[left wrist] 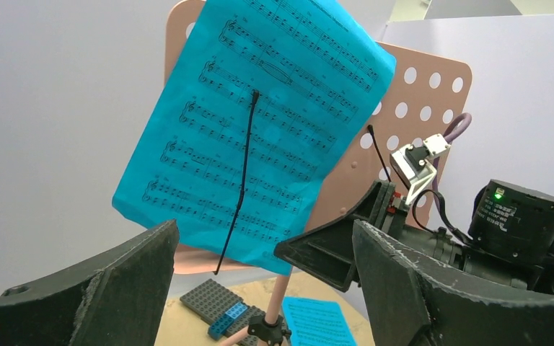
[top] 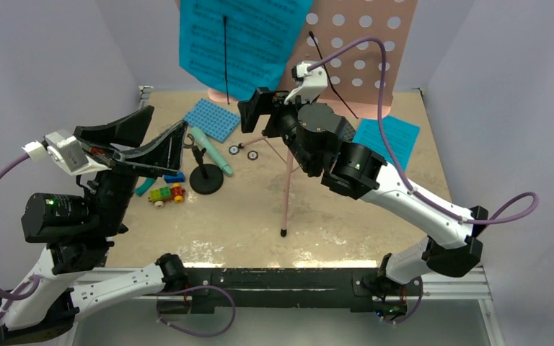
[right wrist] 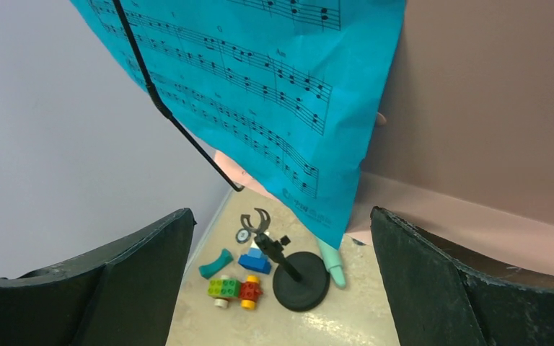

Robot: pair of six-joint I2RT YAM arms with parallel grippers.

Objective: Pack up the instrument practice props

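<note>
— How do the claws stand?
— The right gripper (top: 256,108) is spread wide with nothing between its fingers; it sits just above the centre of the top view, at the lower edge of the cyan sheet (top: 245,36). The left gripper (top: 167,117), at mid-left, is spread wide too and carries nothing.
— Does the right one touch the sheet?
— Hard to tell; in its wrist view the sheet's lower corner hangs between the two fingers, possibly a little beyond them.
— And the props?
— The sheet rests on the perforated board of the pink music stand (top: 361,50) at the top of the frame, a thin black wire arm across it; the stand is upright, one leg reaching toward lower centre. A second cyan page (top: 388,138) lies flat on the table (top: 245,231), right of centre. The black mic stand (top: 206,180) stands left of centre, the mint-green microphone (top: 213,150) lying just beside it; a blue baseplate (top: 221,119) lies above them, toy bricks (top: 166,193) to their left.
</note>
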